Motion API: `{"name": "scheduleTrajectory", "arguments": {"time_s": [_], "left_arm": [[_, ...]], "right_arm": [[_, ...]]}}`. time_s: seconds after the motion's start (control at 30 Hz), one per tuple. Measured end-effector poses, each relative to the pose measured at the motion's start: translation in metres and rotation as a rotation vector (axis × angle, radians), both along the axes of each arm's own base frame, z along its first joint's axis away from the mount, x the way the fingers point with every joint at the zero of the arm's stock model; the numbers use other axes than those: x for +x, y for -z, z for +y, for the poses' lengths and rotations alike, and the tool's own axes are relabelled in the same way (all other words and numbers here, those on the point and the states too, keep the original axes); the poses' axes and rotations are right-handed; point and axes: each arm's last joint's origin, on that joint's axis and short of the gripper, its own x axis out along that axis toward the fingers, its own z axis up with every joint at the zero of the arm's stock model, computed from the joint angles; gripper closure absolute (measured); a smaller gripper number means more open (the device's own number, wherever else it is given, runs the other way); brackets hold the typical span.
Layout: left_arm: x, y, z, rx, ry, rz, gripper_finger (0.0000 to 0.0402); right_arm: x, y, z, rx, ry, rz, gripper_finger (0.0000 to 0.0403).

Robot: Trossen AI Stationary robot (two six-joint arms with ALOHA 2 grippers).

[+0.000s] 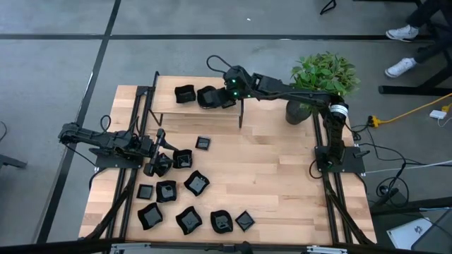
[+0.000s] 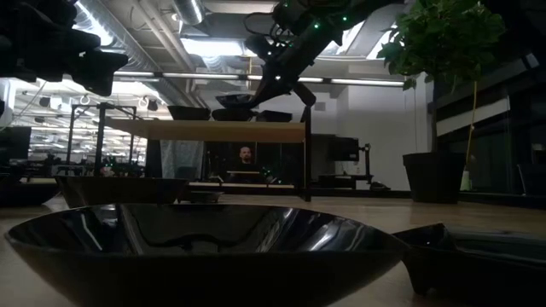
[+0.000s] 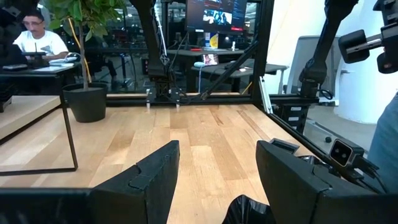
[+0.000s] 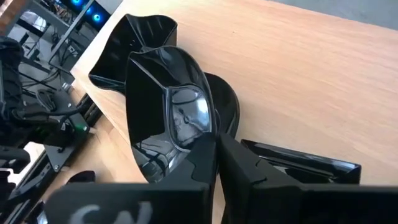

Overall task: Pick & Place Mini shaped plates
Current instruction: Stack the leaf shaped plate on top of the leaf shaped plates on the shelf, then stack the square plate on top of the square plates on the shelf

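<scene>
The right gripper (image 4: 216, 155) is up over the raised wooden shelf (image 1: 212, 85) at the far side of the table (image 1: 282, 176). Its two dark fingers (image 4: 199, 158) are almost together, and the edge of a shiny black wavy plate (image 4: 168, 106) sits between them. The plate stands tilted up on its edge. Three more black plates lie on the shelf right by it: two plates behind it and one flat plate (image 4: 305, 165) just beside the fingers. From above, the right gripper (image 1: 224, 94) is over the shelf's right part, with a square plate (image 1: 185, 93) near it on the shelf.

The left gripper (image 3: 214, 171) hangs over the table on the left side. Its fingers (image 3: 155, 177) are about half open with nothing between them. A bit of a black plate (image 3: 249, 211) shows just under them. From above, the left gripper (image 1: 157, 164) is next to a small square plate (image 1: 183, 159).

Many more mini plates (image 1: 196, 183) lie on the table near the front left. One small plate (image 1: 203, 143) lies by itself, a little farther back.

A green plant in a dark pot (image 1: 300, 109) stands at the far right of the table. In the low view, a big black dish (image 2: 205, 243) fills the front. A person (image 3: 37, 40) sits at a desk in the room behind the table.
</scene>
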Motion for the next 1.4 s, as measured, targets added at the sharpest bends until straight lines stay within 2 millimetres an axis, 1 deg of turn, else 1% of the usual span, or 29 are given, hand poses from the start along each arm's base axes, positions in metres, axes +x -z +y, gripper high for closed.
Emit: {"name": "scheduleTrajectory", "arguments": {"time_s": [0.57, 0.7, 1.03, 1.23, 1.4], "left_arm": [[0.0, 0.0, 0.0, 0.0, 0.0, 0.0, 0.0194], [0.0, 0.0, 0.0, 0.0, 0.0, 0.0, 0.0194], [0.0, 0.0, 0.0, 0.0, 0.0, 0.0, 0.0194], [0.0, 0.0, 0.0, 0.0, 0.0, 0.0, 0.0194], [0.0, 0.0, 0.0, 0.0, 0.0, 0.0, 0.0194]], "right_arm": [[0.0004, 0.0, 0.0003, 0.024, 0.01, -0.014, 0.0376], [0.0003, 0.0, 0.0002, 0.021, 0.008, -0.013, 0.0354], [-0.0018, 0.0001, -0.0047, 0.047, -0.008, -0.023, 0.0272], [-0.0014, 0.0, -0.0038, 0.07, -0.047, -0.033, 0.0242], [-0.0007, 0.0, -0.0019, 0.067, -0.119, -0.033, 0.0225]]}}
